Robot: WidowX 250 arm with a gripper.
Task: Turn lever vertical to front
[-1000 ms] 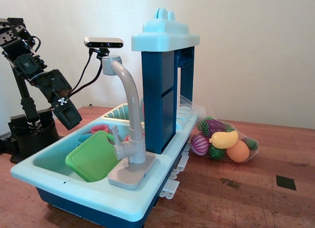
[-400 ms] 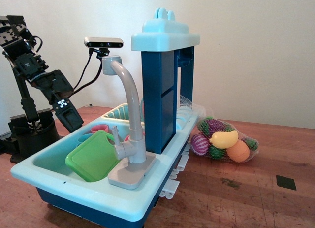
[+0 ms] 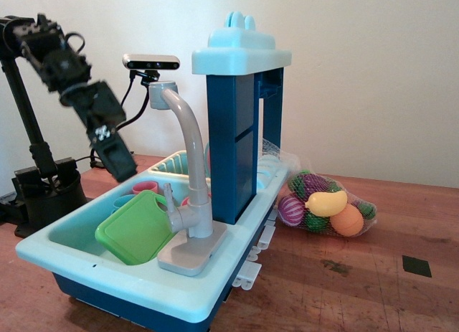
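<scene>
Down and to the right of the black end effector [image 3: 123, 167], well apart from it, the small thin grey plastic tab lever [image 3: 168, 194] stands on the grey toy faucet [image 3: 188, 203], its long axis near upright, tipped slightly left. Whether the end effector's jaws are apart or together cannot be told. Below it lies the light-blue plastic toy sink [image 3: 64, 249].

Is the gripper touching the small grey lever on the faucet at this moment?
Apart. The single camera view shows the gripper hanging above the sink's far left side, with open space between it and the lever low on the faucet.
</scene>
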